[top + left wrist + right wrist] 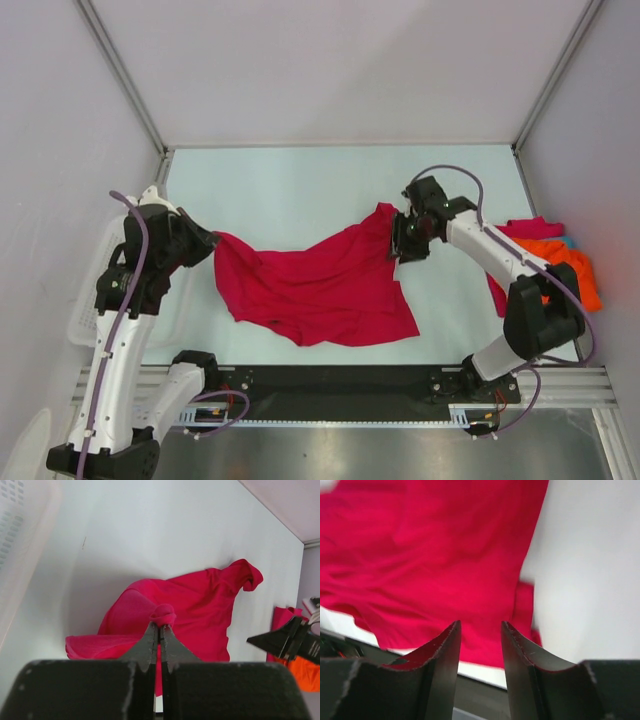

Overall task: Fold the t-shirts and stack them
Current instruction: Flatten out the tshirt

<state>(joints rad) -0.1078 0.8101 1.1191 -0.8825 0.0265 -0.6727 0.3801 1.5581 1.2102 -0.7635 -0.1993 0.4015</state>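
A crimson red t-shirt (325,285) lies crumpled across the middle of the table. My left gripper (212,243) is shut on its left corner, and the left wrist view shows a bunch of red cloth (163,614) pinched between the closed fingertips (161,625). My right gripper (405,240) is at the shirt's far right corner. In the right wrist view its jaws (480,626) stand apart with nothing between them, and red cloth (420,555) lies beyond. A pile with an orange shirt (572,272), a magenta-pink shirt (530,230) and a sliver of teal (567,241) sits at the right edge.
A white lattice basket (85,300) stands on the table at its left edge and also shows in the left wrist view (20,540). Metal frame posts rise at the back corners. A black rail (340,385) runs along the near edge between the arm bases.
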